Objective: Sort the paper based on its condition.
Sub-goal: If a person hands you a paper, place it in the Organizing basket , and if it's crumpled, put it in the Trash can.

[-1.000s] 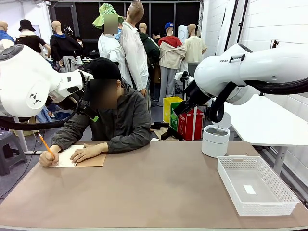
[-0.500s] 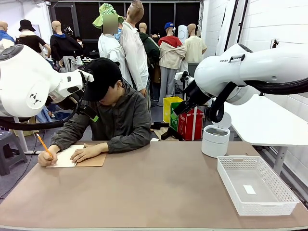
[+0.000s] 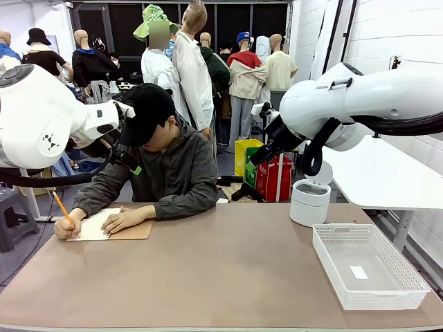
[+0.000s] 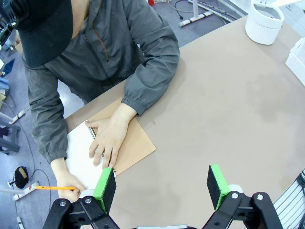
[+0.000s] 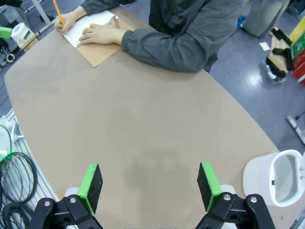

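Meanwhile, at the table's left, the person is writing with an orange pencil point(image 3: 63, 208) on the paper point(image 3: 95, 225), a white page of the open spiral notepad lying beside its brown cover point(image 3: 133, 232), with the other hand point(image 3: 124, 220) pressing it flat. The left gripper point(image 4: 161, 186) is hanging above that spot, jaws spread and empty. Further right, the right gripper point(image 5: 148, 187) is hovering over bare table, equally wide apart. At far right the white mesh basket point(image 3: 408, 277) and a white bin point(image 3: 309, 202) are waiting. Sorting seems not yet begun; next likely calls for receiving a freed sheet.
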Available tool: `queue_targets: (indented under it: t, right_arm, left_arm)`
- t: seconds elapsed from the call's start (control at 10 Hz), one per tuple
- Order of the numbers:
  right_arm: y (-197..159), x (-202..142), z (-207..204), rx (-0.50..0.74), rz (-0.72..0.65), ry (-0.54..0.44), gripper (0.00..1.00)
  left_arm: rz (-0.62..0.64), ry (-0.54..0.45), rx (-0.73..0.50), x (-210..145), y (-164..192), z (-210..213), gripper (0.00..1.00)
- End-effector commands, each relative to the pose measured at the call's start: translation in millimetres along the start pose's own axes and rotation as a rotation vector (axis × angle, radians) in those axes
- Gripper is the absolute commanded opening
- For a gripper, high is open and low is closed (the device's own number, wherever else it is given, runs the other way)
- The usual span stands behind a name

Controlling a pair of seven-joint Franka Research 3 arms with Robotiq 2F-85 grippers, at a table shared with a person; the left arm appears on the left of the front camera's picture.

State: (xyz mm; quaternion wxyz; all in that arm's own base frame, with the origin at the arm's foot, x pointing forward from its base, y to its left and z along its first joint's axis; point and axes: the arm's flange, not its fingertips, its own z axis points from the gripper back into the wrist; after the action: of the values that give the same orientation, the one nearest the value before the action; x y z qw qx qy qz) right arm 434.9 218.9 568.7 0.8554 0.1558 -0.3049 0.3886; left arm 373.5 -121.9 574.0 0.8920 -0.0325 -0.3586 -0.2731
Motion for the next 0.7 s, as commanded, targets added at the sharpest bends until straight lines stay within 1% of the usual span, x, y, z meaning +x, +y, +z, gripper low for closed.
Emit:
queue_targets:
  t: [0.0, 0.6]
  right_arm:
    - [-0.3, 0.2, -1.7, 0.001, -0.001, 0.001, 1.0]
    - [-0.3, 0.2, -1.7, 0.001, -0.001, 0.001, 1.0]
  left_arm:
    - [-0.001, -0.002, -0.001, 0.0, 0.9, 0.6, 1.0]
    - [-0.001, -0.002, -0.001, 0.0, 0.9, 0.6, 1.0]
